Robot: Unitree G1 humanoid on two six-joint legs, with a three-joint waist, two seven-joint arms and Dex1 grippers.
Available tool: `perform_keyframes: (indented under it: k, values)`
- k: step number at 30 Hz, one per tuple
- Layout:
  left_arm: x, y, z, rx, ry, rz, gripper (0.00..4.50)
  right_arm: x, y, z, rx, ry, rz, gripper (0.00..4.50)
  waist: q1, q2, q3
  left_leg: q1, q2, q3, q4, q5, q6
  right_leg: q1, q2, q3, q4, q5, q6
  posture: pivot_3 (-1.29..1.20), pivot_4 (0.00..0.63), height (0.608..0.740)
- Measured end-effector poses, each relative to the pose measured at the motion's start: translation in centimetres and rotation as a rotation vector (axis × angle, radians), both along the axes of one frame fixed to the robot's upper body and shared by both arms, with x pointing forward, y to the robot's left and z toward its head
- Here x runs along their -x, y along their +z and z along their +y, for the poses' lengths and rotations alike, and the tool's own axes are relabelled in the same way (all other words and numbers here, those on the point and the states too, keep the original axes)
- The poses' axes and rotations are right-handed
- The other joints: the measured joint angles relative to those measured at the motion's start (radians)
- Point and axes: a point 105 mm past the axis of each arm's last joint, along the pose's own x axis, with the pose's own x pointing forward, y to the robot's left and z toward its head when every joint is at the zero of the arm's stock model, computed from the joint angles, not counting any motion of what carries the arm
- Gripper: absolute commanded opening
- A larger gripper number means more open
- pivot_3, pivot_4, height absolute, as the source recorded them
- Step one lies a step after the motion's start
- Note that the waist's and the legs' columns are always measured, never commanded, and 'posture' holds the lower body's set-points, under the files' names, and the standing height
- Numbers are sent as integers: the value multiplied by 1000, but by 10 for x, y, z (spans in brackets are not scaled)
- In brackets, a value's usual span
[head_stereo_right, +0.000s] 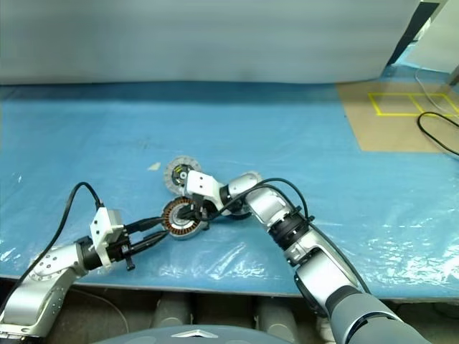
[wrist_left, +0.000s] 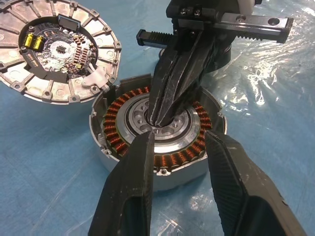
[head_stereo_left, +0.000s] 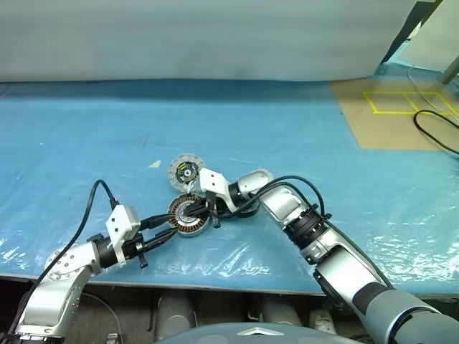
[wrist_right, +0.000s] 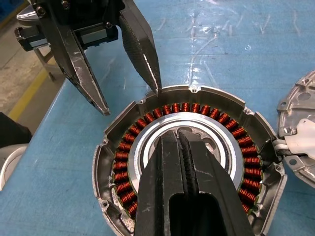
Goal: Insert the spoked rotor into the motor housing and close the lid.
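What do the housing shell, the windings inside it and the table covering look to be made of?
The motor housing shell looks like cast metal, probably aluminium: dull silvery grey with small screw lugs on its rim. The windings look like enamelled copper wire: glossy orange-red coils in a ring. The table covering looks like thin blue plastic sheet: it wrinkles and glints.

Motor housing point(head_stereo_right: 183, 218) on blue sheet point(head_stereo_right: 301, 143), copper windings showing. Lid point(head_stereo_right: 176, 174) at its 12 o'clock, touching. Right gripper point(head_stereo_right: 195, 213) closed over centre; left gripper point(head_stereo_right: 159, 229) spread at 8 o'clock.
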Motion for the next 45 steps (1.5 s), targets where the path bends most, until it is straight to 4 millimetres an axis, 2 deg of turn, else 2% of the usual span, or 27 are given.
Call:
perform_keyframes:
  k: [3,6,8,10,14,17,22,27,29,33,36,37,39,41,45]
  values:
    - [-4,1,1,1,2,-5,1702,-2,25,-1,-105,-24,112,10,0,0,0,-1,0,0,0,0,0,0,0,0,0,0,0,0,150,740]
    - [-5,1,-1,3,-3,-5,1702,-4,68,1,-223,-7,130,10,-3,0,0,0,1,0,-1,0,0,-1,0,0,0,0,0,0,150,740]
    - [-4,0,-1,3,-5,-1,1702,-2,78,2,-239,9,102,10,-3,0,0,0,1,0,-2,0,0,-1,1,0,0,0,0,0,150,740]
    - [-4,-2,-2,5,-9,5,1702,-2,67,3,-192,6,58,10,-2,0,0,0,0,0,-2,0,0,-1,0,-1,-1,0,0,0,150,740]
    - [-4,-3,-2,5,-9,10,1702,1,22,0,-38,3,-23,10,-1,0,0,-1,0,0,-2,0,-1,-1,0,-1,-1,0,0,0,150,740]
    - [-4,-3,-2,5,-9,10,1702,3,-1,-2,25,-3,-18,10,-3,0,0,-1,0,0,-1,0,0,-1,0,0,-1,0,0,0,150,740]
    - [-4,-3,-2,6,-10,12,1702,-1,11,-1,-22,-11,-12,10,-4,0,0,0,0,0,-1,0,0,-1,0,0,0,0,0,0,150,740]
    - [-3,-3,-2,8,-10,12,1702,-11,55,-14,-105,-13,-55,10,0,0,0,-1,0,0,-1,0,0,-1,0,0,-1,0,0,0,150,740]
    - [-3,-3,-3,15,-13,11,1702,-10,66,-33,-75,4,-103,10,8,0,0,-1,0,0,-1,0,0,0,0,0,-1,0,0,0,150,740]
    - [-4,0,-9,37,-27,2,1702,-11,66,-92,113,42,-222,954,23,0,0,-1,0,0,-1,0,0,0,0,0,-1,0,0,0,150,740]
    - [-4,2,-13,50,-40,-1,1702,-8,62,-104,167,91,-277,1547,6,0,0,-1,1,0,-1,0,0,0,2,1,1,0,0,0,150,740]
    - [-7,8,-20,62,-62,-24,1702,-1,55,-113,249,187,-320,1890,3,1,0,0,0,0,0,-1,2,-1,1,1,1,0,0,0,150,740]
    - [-7,8,-25,69,-81,-24,1702,-4,59,-113,275,234,-354,2589,-8,1,0,0,0,1,3,-1,3,-1,1,2,2,0,0,0,150,740]
    - [-8,9,-27,72,-86,-32,1702,-7,64,-109,274,244,-359,3088,-8,1,0,0,1,1,3,-1,3,-1,1,2,2,0,0,0,150,740]
    - [-8,8,-32,75,-102,-31,1702,-17,72,-95,244,225,-297,3088,-4,1,0,-1,1,1,3,-1,4,-1,1,1,2,0,-1,0,150,740]
